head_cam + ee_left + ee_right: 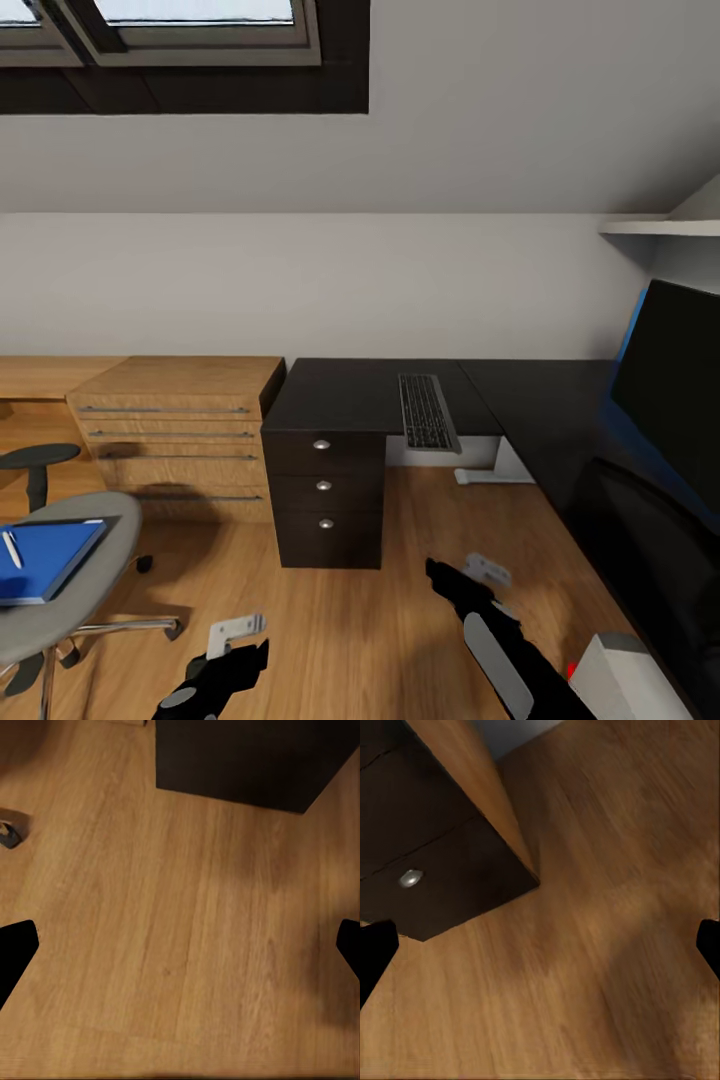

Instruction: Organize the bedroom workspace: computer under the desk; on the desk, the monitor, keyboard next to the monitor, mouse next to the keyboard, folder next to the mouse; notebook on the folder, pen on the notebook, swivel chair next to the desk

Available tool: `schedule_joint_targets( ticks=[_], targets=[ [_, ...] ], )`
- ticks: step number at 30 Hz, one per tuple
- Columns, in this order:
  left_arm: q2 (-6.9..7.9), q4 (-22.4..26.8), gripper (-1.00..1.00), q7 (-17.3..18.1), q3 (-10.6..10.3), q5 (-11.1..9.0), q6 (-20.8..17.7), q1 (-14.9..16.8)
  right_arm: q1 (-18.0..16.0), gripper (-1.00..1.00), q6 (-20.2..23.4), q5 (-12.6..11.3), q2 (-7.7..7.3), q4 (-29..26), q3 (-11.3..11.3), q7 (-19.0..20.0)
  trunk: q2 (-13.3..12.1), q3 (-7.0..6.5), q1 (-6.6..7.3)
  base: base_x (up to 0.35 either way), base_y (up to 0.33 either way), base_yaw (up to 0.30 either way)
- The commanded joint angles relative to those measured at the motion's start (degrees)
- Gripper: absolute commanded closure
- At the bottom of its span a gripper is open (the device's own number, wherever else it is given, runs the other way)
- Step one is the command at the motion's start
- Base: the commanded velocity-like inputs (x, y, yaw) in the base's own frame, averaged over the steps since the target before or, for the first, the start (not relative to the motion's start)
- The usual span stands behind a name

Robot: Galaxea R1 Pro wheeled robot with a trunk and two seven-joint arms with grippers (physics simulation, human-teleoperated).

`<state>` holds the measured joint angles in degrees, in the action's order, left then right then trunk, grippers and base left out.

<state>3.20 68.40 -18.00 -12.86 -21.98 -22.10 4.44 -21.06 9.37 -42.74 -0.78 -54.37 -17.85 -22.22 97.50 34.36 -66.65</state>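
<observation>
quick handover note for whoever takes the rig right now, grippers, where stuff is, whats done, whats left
Left gripper and right gripper: open, empty, low over the floor.
Keyboard is on the desk; monitor at right, also on the desk.
Folder lies on the chair seat, pen on top of it.
Left: move the folder to the desk, stack the notebook and pen on it, place the mouse, bring the chair next to the desk.

Matt black desk (370, 395) (light wood floor (380, 620))
</observation>
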Motion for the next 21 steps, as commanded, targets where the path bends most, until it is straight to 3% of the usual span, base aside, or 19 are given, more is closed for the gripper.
schedule_joint_targets(
  ticks=[1,2,3,8,12,16,19,21],
  targets=[
    [0.07,-0.10,-1.00,-0.55,-0.14,-0.61,-0.13,0.04,-0.05,-1.00,-0.03,1.14,0.07,0.64,-1.65,-2.81,-0.38,-0.12,0.23,0.000,0.000,0.000],
    [0.07,-0.24,-1.00,-0.54,-0.09,-0.61,-0.13,0.04,-0.04,-1.00,-0.19,2.47,0.17,1.35,-3.07,-4.97,-0.78,-0.30,0.45,0.000,0.000,0.000],
    [0.06,-0.60,-1.00,-0.49,-0.01,-0.61,-0.13,0.04,-0.06,-1.00,-0.51,4.89,0.33,2.55,-6.02,-8.82,-1.18,-0.48,0.67,0.000,0.000,0.000],
    [0.06,-3.50,-1.00,-0.41,0.08,-0.61,-0.09,0.04,0.11,-1.00,-2.68,8.70,0.59,4.64,-12.76,-15.38,-3.19,-1.38,1.77,0.000,0.000,0.000],
    [0.06,-6.44,-1.00,-0.39,0.05,-0.61,-0.01,0.04,1.41,-1.00,-6.67,9.56,0.63,5.34,-15.32,-17.68,-4.79,-2.10,2.65,0.000,0.000,0.000],
    [-0.01,-12.44,-1.00,-0.33,0.01,-0.58,0.92,0.04,4.67,-1.00,-10.87,10.00,0.37,5.75,-17.23,-18.81,-6.40,-2.82,3.53,0.000,0.000,0.000],
    [-0.07,-15.99,-1.00,-0.31,0.05,-0.55,3.54,0.04,6.68,-1.00,-12.06,10.15,0.17,5.99,-18.21,-18.94,-7.60,-3.36,4.18,0.000,0.000,0.000],
    [-0.09,-18.94,-1.00,-0.33,0.05,-0.54,7.70,0.04,8.01,-1.00,-12.71,10.27,0.02,6.65,-19.07,-19.01,-8.40,-3.72,4.62,0.000,0.000,0.000]
  ],
)
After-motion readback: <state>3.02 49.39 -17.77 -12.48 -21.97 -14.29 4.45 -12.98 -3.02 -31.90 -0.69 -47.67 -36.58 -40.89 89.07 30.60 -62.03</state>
